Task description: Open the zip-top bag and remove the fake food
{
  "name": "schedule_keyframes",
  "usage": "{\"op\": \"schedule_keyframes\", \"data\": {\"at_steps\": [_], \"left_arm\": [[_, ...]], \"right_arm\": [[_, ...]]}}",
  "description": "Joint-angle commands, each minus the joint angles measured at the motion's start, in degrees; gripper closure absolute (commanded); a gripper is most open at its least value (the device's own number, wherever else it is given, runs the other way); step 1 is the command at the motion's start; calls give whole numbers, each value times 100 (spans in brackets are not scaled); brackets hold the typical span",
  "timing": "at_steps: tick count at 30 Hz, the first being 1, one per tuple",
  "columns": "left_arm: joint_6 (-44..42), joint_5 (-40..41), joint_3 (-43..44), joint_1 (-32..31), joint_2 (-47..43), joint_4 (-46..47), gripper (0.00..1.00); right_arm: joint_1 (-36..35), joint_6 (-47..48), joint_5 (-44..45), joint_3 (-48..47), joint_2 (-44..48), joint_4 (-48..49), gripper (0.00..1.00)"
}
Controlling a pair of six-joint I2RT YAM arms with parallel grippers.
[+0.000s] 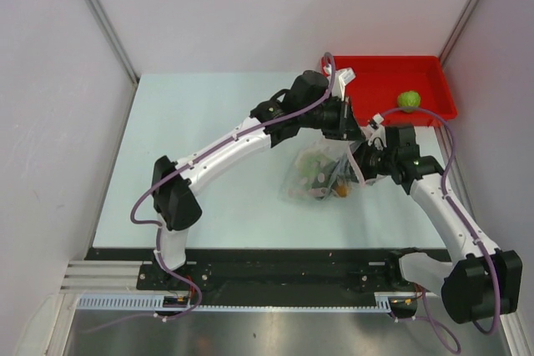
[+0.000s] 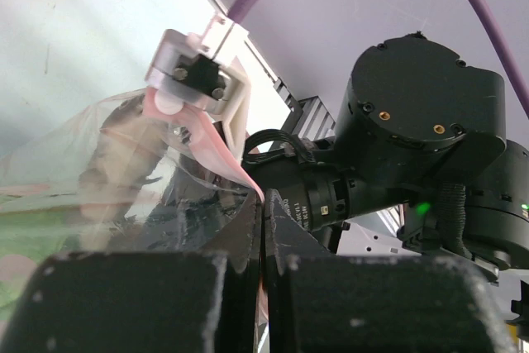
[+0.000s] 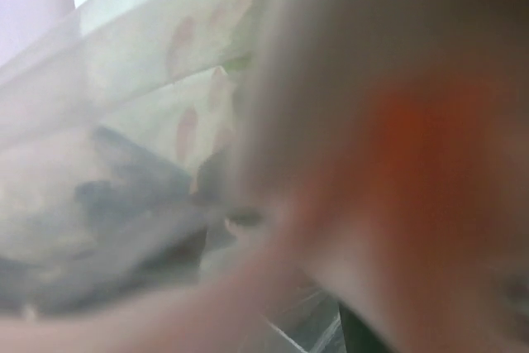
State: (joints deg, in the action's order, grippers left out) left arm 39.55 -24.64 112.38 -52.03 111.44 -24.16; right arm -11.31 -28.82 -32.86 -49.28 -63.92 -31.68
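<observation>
- Clear plastic: the zip-top bag (image 1: pixel 315 174) lies near the centre of the table (image 1: pixel 209 122), a little toward 3 o'clock in the overhead view.
- Its mouth faces about 2 o'clock. The body trails toward 8 o'clock, and I take that line as its long axis.
- Left gripper (image 2: pixel 263 217): jaws pressed together, with bag film and the pink zip strip (image 2: pixel 219 150) pinched between them.
- Right gripper (image 2: pixel 194 80): it is part open and appears to have its fingers inside the bag. Its own camera is too blurred to confirm this.
- Seen from overhead, both grippers sit at the mouth, left at the 12 o'clock end and right reaching in through it. Neither is nearer.
- Judgement: the strip runs roughly 12 to 6, so the reach inside has to go across that line.
- Fake food (image 1: pixel 321 179): several pieces show through the film, so they are not yet out.
- One light green fruit (image 1: pixel 409 100) sits in the red tray (image 1: pixel 375 89), at 1 o'clock from the bag.
</observation>
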Motion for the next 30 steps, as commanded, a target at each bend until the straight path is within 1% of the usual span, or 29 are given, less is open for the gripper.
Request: {"op": "schedule_keyframes", "data": {"at_steps": [1, 3, 4, 7, 8, 11, 15, 21, 23, 29, 30], "left_arm": [[-35, -84, 382, -70, -105, 299, 100], [-70, -84, 346, -70, -122, 281, 100], [-70, -84, 294, -70, -140, 298, 100], [-79, -93, 250, -70, -166, 342, 100], [-88, -93, 258, -70, -158, 351, 100], [-79, -120, 320, -62, -105, 360, 100], [-62, -137, 373, -62, -61, 359, 100], [-35, -163, 531, -44, 36, 360, 100], [-44, -146, 601, -18, 62, 325, 100], [26, -128, 627, 44, 36, 395, 100], [53, -137, 627, 44, 45, 430, 100]], "right_arm": [[147, 61, 368, -144, 362, -601, 36], [121, 113, 561, -144, 433, -804, 36], [94, 131, 692, -144, 511, -874, 33], [59, 245, 982, -152, 512, -1129, 33], [50, 254, 1210, -152, 521, -1269, 32], [41, 394, 1395, -187, 530, -1375, 30], [32, 482, 1660, -284, 495, -1630, 30], [-170, 570, 2099, -284, 486, -1956, 29], [-178, 527, 2301, -284, 468, -2052, 25], [-240, 465, 2328, -249, 354, -2071, 23], [-240, 439, 2311, -232, 345, -2044, 25]]}}
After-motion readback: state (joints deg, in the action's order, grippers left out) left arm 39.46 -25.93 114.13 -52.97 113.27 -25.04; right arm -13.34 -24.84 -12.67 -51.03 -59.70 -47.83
